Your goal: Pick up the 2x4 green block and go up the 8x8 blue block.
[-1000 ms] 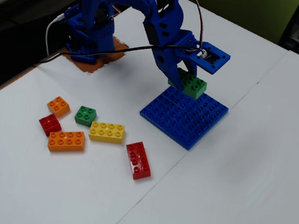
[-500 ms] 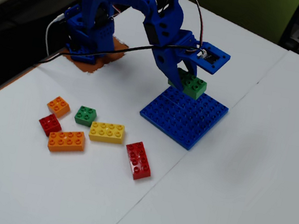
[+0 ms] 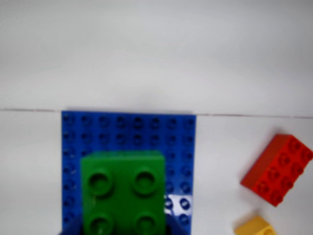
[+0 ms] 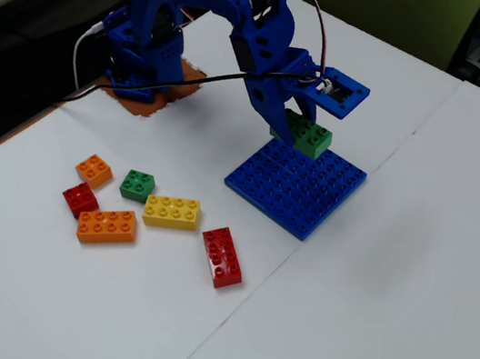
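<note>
My gripper (image 4: 291, 125) is shut on the 2x4 green block (image 4: 308, 136) and holds it at the far edge of the 8x8 blue block (image 4: 298, 189). The block does not touch the plate but hangs well above it. In the wrist view the green block (image 3: 122, 193) fills the lower middle with four studs showing and its other half hidden at the bottom edge. The blue plate (image 3: 127, 129) lies under and beyond it. The gripper (image 3: 122, 231) shows only as dark blue tips at both sides of the block.
Loose bricks lie to the plate's left in the fixed view: a red long brick (image 4: 221, 257), a yellow long brick (image 4: 172, 211), an orange long brick (image 4: 107, 225), a small green 2x2 brick (image 4: 138, 185), a small red brick (image 4: 80, 199) and a small orange brick (image 4: 94, 170). The arm's base (image 4: 141, 52) stands at the back left.
</note>
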